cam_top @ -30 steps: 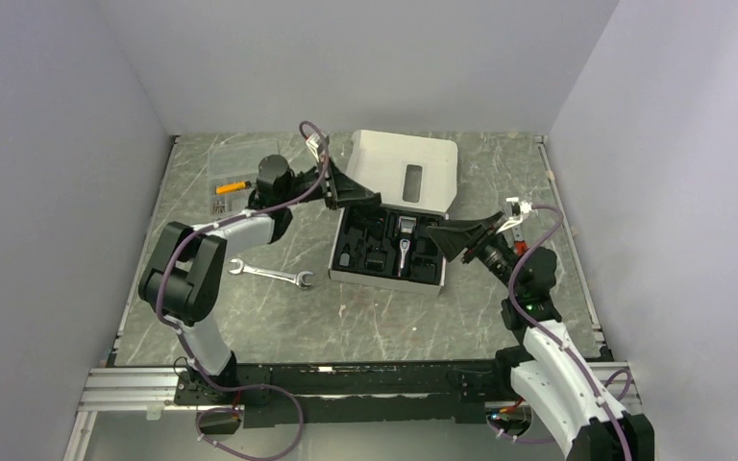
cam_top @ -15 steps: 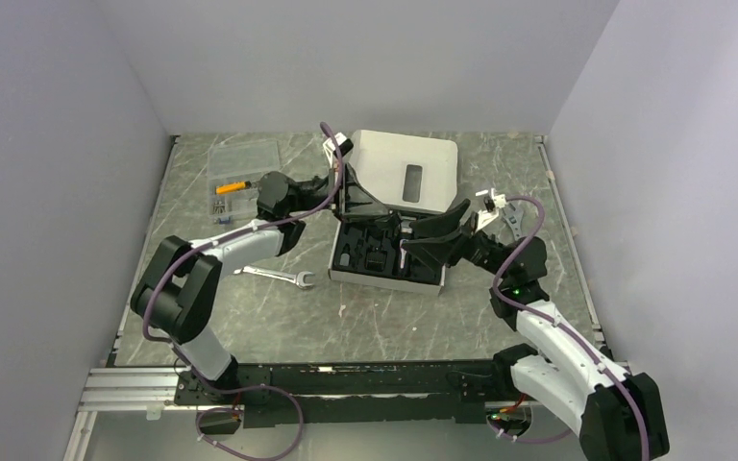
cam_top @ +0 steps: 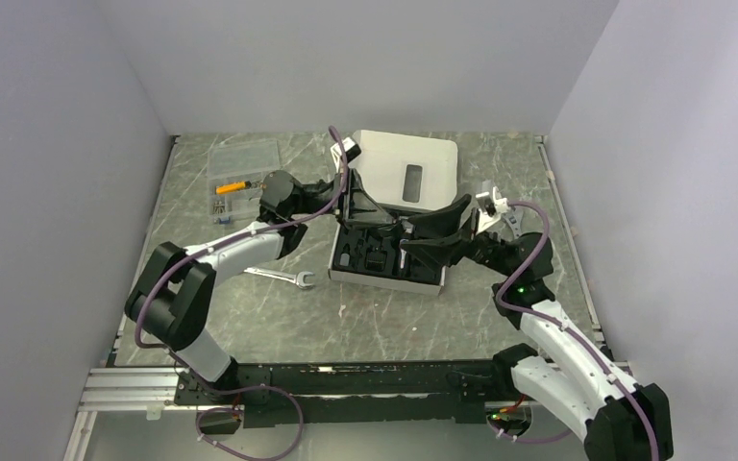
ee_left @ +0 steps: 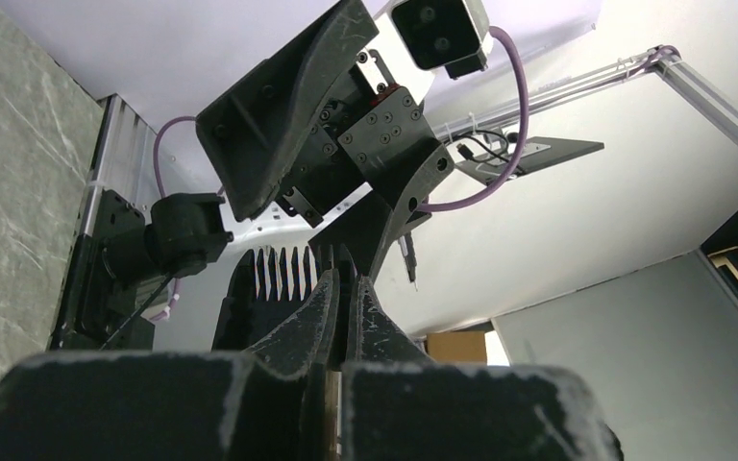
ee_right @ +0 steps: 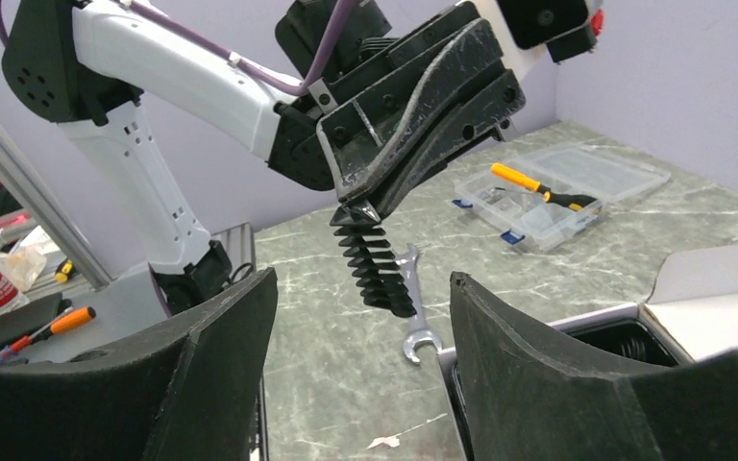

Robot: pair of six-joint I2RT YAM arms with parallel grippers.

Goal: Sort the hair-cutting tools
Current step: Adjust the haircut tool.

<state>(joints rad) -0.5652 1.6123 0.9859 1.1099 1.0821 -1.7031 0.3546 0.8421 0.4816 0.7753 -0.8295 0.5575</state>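
My left gripper (ee_left: 344, 279) is shut on a small black comb attachment (ee_left: 271, 279) and holds it in the air over the open black-lined box (cam_top: 346, 274). In the right wrist view this comb attachment (ee_right: 375, 264) hangs teeth-sideways from the left gripper (ee_right: 370, 211). My right gripper (ee_right: 363, 279) faces it with its jaws open, one finger on each side of the comb and neither touching it. From above, the left gripper (cam_top: 384, 223) and the right gripper (cam_top: 405, 240) meet tip to tip over the box. The hair clipper is partly hidden under them.
A silver open-end wrench (cam_top: 274, 276) lies on the table left of the box. A clear plastic organizer (cam_top: 242, 173) with an orange-handled tool stands at the back left. The box's white lid (cam_top: 408, 173) lies open behind it. Black inserts (cam_top: 365, 257) fill the box's left compartments.
My right gripper has swung left over the box to meet the left gripper, and its jaws have narrowed a little. The left gripper has shifted slightly right, still gripping the comb attachment.
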